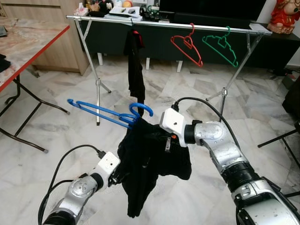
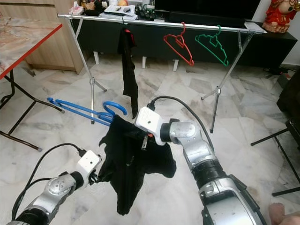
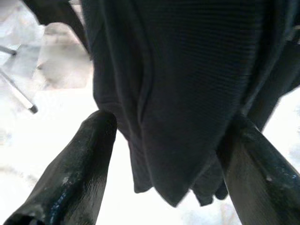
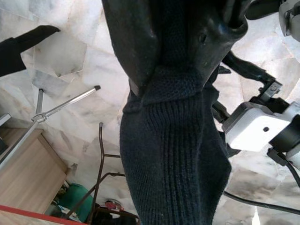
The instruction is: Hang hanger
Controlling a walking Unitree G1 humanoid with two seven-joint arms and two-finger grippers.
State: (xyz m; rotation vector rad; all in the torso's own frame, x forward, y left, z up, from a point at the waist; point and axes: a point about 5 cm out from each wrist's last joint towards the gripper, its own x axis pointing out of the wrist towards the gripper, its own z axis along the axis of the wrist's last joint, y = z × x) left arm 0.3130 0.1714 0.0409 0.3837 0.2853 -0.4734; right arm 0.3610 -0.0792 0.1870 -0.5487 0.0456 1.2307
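Note:
A blue hanger [image 1: 101,112] hangs in mid-air before me, its hook [image 1: 143,108] uppermost and one arm sticking out to the left. A black garment [image 1: 150,159] is draped over it. My right gripper [image 1: 149,129] is shut on the garment's ribbed top edge [image 4: 164,93] by the hook, its fingers buried in the cloth. My left gripper [image 1: 117,177] is open at the garment's lower left edge, fingers [image 3: 84,154] spread with cloth hanging between them. Beyond stands the silver clothes rack [image 1: 187,26].
On the rack hang a black garment [image 1: 136,70], a red hanger [image 1: 187,47] and a green hanger [image 1: 220,47]. A red-edged table [image 1: 28,56] stands at the left, a dark cabinet [image 1: 262,51] behind the rack, and a black stand leg [image 1: 281,138] at the right.

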